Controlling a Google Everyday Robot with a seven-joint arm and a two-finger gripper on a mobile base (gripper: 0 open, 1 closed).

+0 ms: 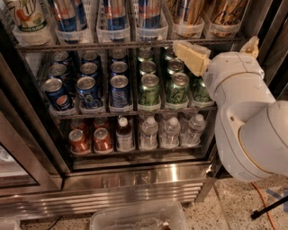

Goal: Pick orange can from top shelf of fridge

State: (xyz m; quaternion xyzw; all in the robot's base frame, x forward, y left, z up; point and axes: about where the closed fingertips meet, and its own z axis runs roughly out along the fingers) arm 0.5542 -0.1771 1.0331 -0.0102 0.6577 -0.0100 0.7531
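Note:
The fridge (135,179) stands open in front of me, with wire racks of cans and bottles. The top shelf (135,45) carries clear trays of tall slim cans. The orange cans (223,11) with gold-brown striping stand in the two rightmost trays, and their tops are cut off by the picture's edge. My gripper (217,46) is open and empty. It sits at the right end of the top shelf's front edge, just below the orange cans. One cream finger (191,56) overlaps the green cans and the other (250,45) is near the fridge's right frame. My white arm (247,121) fills the right side.
Blue cans (90,92) and green cans (148,87) fill the middle rack. Short reddish cans (90,140) and water bottles (171,131) stand on the bottom rack. A clear plastic bin (135,218) sits on the floor in front. An orange cable (265,202) lies at right.

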